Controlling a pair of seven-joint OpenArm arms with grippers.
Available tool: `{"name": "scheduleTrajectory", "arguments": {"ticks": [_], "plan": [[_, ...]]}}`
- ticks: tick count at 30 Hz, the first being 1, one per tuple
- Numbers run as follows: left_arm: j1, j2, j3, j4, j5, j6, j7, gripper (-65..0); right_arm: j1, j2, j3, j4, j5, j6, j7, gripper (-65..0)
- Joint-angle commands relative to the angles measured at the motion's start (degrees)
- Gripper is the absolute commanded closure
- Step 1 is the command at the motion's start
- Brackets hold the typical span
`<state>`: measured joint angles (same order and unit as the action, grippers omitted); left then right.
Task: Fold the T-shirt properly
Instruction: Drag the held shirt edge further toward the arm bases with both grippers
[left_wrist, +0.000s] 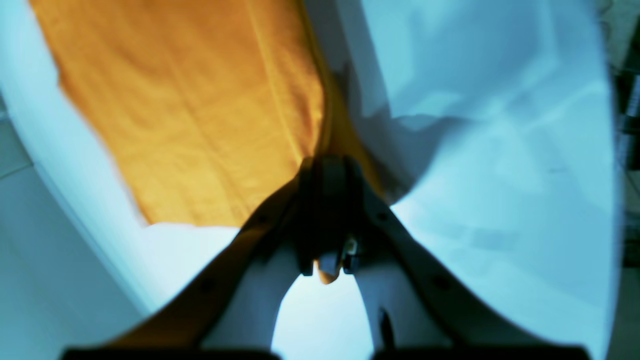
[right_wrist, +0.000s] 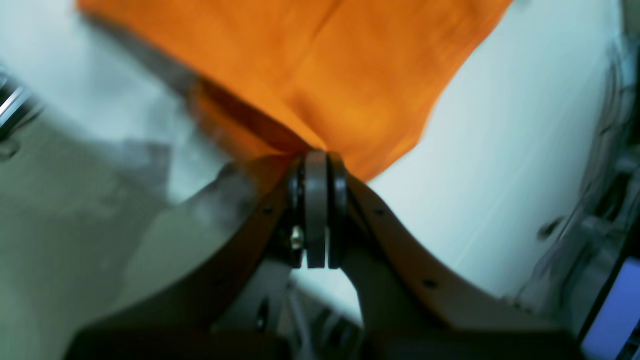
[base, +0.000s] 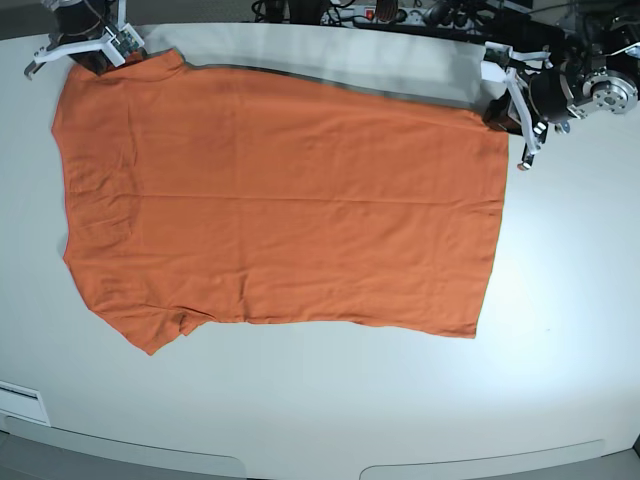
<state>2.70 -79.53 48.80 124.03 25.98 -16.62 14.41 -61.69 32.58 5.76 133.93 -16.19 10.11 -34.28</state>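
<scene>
Base view: T-shirt (base: 280, 200) spread on white table (base: 560, 300); left gripper (left_wrist: 327, 167) & right gripper (right_wrist: 317, 162) both clenched on far-edge corners.

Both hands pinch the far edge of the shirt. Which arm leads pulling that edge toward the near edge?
Neither alone. Left hand and right hand each clamp a far corner of the T-shirt, so both should move together.

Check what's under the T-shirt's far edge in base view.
A dark shadow band on the white table shows along the T-shirt's far edge, pinched by both grippers. Beneath the fabric is hidden.
</scene>
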Motion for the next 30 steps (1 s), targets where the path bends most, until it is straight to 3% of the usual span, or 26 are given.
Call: {"name": "scheduleTrajectory", "arguments": {"ticks": [1,5,8,13,20,27,30], "plan": [[-0.52,-1.03,-0.46,0.63,0.90,1.60,-0.20,0.0,1.01,1.49,0.37,1.07,0.96,0.35,1.33,0.0],[-0.52,0.52,-0.48,0.61,3.37,2.78,-0.07,0.0,7.30,4.02,0.35,1.07,4.74,2.49,2.16,0.0],[-0.81,1.79,-0.48,0.57,4.39,2.91,1.11,0.0,10.14,5.92,0.37,1.07,4.63,2.51,2.19,0.0],[-0.98,2.38,-0.50,0.57,5.57,6.21,1.68,0.0,12.20,8.31,0.37,1.07,4.63,2.03,3.04,0.0],[-2.43,3.58,-0.59,-1.16,6.60,6.19,2.49,0.0,13.18,8.50,0.35,1.07,7.98,3.15,7.13,0.0],[-4.46,7.17,-0.59,-4.63,6.40,6.21,1.92,0.0,20.26,8.41,0.35,-2.75,9.16,4.28,7.26,0.0],[-4.50,8.50,-0.59,-5.35,6.40,6.23,1.95,0.0,22.10,8.41,0.35,-2.75,12.35,4.90,7.37,0.0]]}}
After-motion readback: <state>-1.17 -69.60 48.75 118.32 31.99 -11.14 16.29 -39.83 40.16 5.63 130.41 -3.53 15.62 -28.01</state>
